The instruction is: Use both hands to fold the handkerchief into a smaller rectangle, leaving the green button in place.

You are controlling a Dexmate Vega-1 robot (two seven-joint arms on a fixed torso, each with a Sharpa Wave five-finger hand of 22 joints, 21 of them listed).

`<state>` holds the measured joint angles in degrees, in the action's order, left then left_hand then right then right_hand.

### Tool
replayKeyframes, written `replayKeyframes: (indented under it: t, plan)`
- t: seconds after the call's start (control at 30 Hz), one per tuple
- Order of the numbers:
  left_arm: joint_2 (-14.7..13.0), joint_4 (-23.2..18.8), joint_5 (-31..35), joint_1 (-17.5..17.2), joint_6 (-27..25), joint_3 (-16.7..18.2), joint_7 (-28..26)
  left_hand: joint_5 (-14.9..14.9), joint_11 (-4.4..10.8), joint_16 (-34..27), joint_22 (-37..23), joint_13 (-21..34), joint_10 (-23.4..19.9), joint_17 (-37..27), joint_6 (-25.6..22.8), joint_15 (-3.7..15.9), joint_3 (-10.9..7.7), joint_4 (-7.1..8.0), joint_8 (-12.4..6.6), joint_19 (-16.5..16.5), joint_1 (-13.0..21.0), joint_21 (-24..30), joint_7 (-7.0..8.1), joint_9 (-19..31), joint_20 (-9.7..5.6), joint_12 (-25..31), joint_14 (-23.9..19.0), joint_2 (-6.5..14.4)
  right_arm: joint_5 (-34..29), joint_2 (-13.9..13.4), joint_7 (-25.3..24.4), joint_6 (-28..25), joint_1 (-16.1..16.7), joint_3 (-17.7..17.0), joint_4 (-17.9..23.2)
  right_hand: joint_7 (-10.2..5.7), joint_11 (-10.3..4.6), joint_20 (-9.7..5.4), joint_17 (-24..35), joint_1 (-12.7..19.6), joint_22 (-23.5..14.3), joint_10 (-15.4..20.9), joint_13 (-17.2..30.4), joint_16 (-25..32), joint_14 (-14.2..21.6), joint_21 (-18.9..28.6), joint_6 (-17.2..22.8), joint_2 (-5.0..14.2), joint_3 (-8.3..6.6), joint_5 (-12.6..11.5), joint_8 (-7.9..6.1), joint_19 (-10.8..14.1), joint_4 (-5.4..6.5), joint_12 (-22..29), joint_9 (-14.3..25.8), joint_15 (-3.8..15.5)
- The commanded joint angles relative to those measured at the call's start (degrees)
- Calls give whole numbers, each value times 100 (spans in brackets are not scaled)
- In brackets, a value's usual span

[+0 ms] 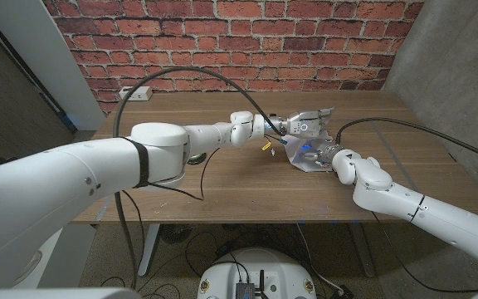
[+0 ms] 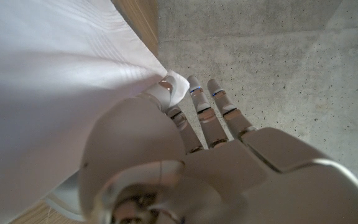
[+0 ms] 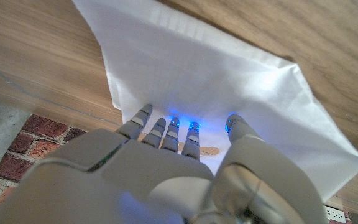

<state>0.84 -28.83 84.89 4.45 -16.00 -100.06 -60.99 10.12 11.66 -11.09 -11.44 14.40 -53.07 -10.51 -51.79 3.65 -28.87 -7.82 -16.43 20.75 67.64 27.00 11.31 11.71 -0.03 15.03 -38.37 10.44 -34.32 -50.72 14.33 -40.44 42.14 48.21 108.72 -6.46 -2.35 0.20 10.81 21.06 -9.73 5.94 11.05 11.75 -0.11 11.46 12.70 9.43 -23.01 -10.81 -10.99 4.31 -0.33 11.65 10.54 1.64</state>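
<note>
Head view, from above the wooden table (image 1: 222, 178): the white cloth handkerchief (image 1: 309, 154) lies on the right half of the tabletop, partly raised off the wood and partly hidden behind both hands. The robot's left hand (image 1: 305, 123) reaches across from the left and stands over the far side of the cloth; the right hand (image 1: 326, 154) comes in from the near right and meets the cloth's near edge.

Left wrist view: the left hand (image 2: 185, 134) pinches a corner of the handkerchief (image 2: 55, 93) between the thumb and a finger (image 2: 166, 93), with the remaining fingers held straight and close together; the cloth hangs from that pinch in a broad sheet, with grey concrete wall beyond it.

Right wrist view: the right hand (image 3: 179, 155) has its fingertips (image 3: 194, 127), lit blue, on the edge of the handkerchief (image 3: 229, 81), which spreads out over the wood grain with faint woven stripes and a fold line. These fingers do not grip the cloth.

Surroundings, head view: a black cable (image 1: 181, 83) arcs over the left arm toward the hands, and another black cable (image 1: 405, 126) loops above the right arm. A white power strip (image 1: 136, 93) lies at the table's far left edge, below a red brick wall (image 1: 222, 37). No writing is legible anywhere.
</note>
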Motion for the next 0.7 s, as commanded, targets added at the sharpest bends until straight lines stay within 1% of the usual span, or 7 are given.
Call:
replayKeyframes:
  t: [0.03, 0.1, 0.23, 0.3, 0.43, 0.53, 0.7]
  plan:
    - [327, 360, -466, -87, -320, -266, -301, -12, -14, 47, 9, -38, 277, -10, 292, 971, 37, 71, 177, -20, -222, 65, 31, -10, -4, -164, 103, -53, 1, 19, 29, 1, -31, 2, -37, 44, 10, 2, 8, 37, -12, 37, 11, 1, 17, -19, 106, 13, 10, 11, -25, 74, -37, -10, 29, 275]
    - [223, 133, -455, -112, -430, -192, -301, -14, -4, 73, 16, -54, 385, 9, 405, 966, 30, 154, 255, -28, -389, 73, 50, -14, -6, -224, 181, -53, -11, 17, 36, 9, -42, 12, -39, 43, 6, 2, 8, 36, -12, 37, 11, 1, 17, -20, 107, 14, 12, 12, -24, 74, -38, -11, 29, 272]
    - [25, -277, -358, -231, -690, 58, -301, -5, -7, 82, 26, -93, 653, 23, 626, 944, -9, 211, 391, -44, -596, 80, 79, -26, -6, -337, 266, -90, -31, 22, 80, 1, -75, 30, -47, 45, 4, -2, 9, 35, -12, 32, 11, 2, 17, -18, 109, 15, 14, 12, -23, 81, -40, -13, 29, 276]
    - [-17, -367, -280, -303, -824, 177, -301, 8, -2, 91, 32, -130, 952, 31, 952, 917, -62, 217, 534, -75, -798, 82, 99, -41, 7, -399, 388, -140, -48, 30, 104, -7, -98, 44, -57, 44, 6, -5, 10, 35, -12, 30, 11, 2, 17, -17, 109, 15, 15, 12, -23, 85, -41, -14, 29, 273]
    - [-26, -410, -167, -441, -1090, 380, -301, 13, -4, 94, 36, -154, 1158, 35, 1136, 896, -84, 221, 579, -107, -950, 75, 116, -51, 14, -421, 473, -191, -44, 55, 141, 26, -144, 58, -99, 47, -1, -3, 10, 34, -12, 34, 11, 2, 15, -17, 110, 16, 17, 12, -22, 88, -43, -14, 30, 276]
    - [53, -310, -169, -515, -1341, 436, -301, 27, -7, 90, 41, -182, 1450, 32, 1400, 878, -26, 279, 599, -143, -1297, 63, 127, -59, 4, -429, 609, -326, -50, 67, 146, 72, -168, 70, -124, 41, 5, -8, 11, 34, -12, 34, 11, 3, 16, -17, 112, 17, 18, 12, -21, 90, -45, -14, 30, 274]
    - [46, -367, -219, -614, -1686, 531, -301, 52, 1, 88, 44, -195, 1589, 31, 1572, 863, 15, 324, 594, -199, -1570, 39, 133, -65, 41, -407, 720, -402, -53, 77, 177, 77, -185, 78, -141, 48, 0, -7, 12, 31, -12, 37, 11, 4, 18, -18, 111, 18, 22, 12, -19, 93, -47, -14, 30, 276]
